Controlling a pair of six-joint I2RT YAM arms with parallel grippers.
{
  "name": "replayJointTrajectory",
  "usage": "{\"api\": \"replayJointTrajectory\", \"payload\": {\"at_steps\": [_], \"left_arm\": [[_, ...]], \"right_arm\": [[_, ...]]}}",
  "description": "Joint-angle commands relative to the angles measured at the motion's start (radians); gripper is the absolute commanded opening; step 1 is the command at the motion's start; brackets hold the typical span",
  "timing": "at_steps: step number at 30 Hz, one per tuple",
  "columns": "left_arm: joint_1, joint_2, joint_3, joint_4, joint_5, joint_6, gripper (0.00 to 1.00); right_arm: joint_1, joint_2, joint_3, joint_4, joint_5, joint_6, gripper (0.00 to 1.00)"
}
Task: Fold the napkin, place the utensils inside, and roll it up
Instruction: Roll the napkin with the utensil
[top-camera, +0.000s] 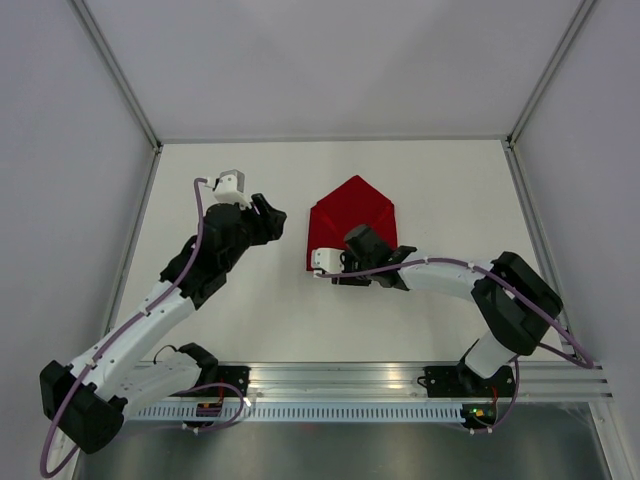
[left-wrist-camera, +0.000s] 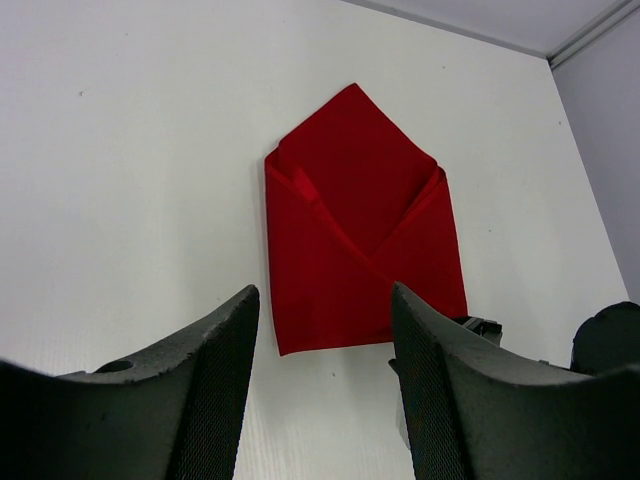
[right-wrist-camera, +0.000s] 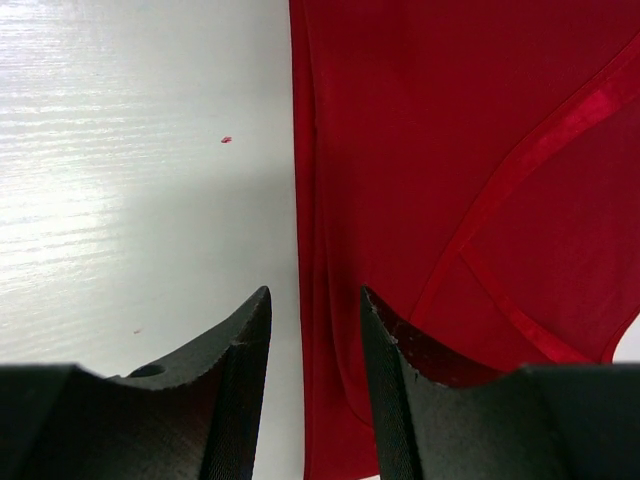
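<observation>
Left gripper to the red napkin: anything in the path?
Nothing visible. Only bare white table lies between the left gripper and the folded bright red cloth napkin. The right gripper sits at the napkin's near edge, to the side of that path, jaws partly closed.

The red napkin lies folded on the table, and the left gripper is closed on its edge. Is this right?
Not quite. The napkin lies folded on the table, but the left gripper is open and apart from it, holding nothing. The left wrist view shows this.
</observation>
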Motion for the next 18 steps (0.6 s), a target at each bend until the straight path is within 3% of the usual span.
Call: {"api": "replayJointTrajectory", "payload": {"at_steps": [1, 18], "left_arm": [[-0.004, 0.008, 0.004, -0.012, -0.023, 0.028, 0.61], [-0.004, 0.086, 0.079, -0.037, 0.035, 0.02, 0.61]], "right_arm": [[0.001, 0.018, 0.007, 0.065, 0.024, -0.012, 0.47], [0.001, 0.119, 0.082, 0.036, 0.075, 0.05, 0.46]]}}
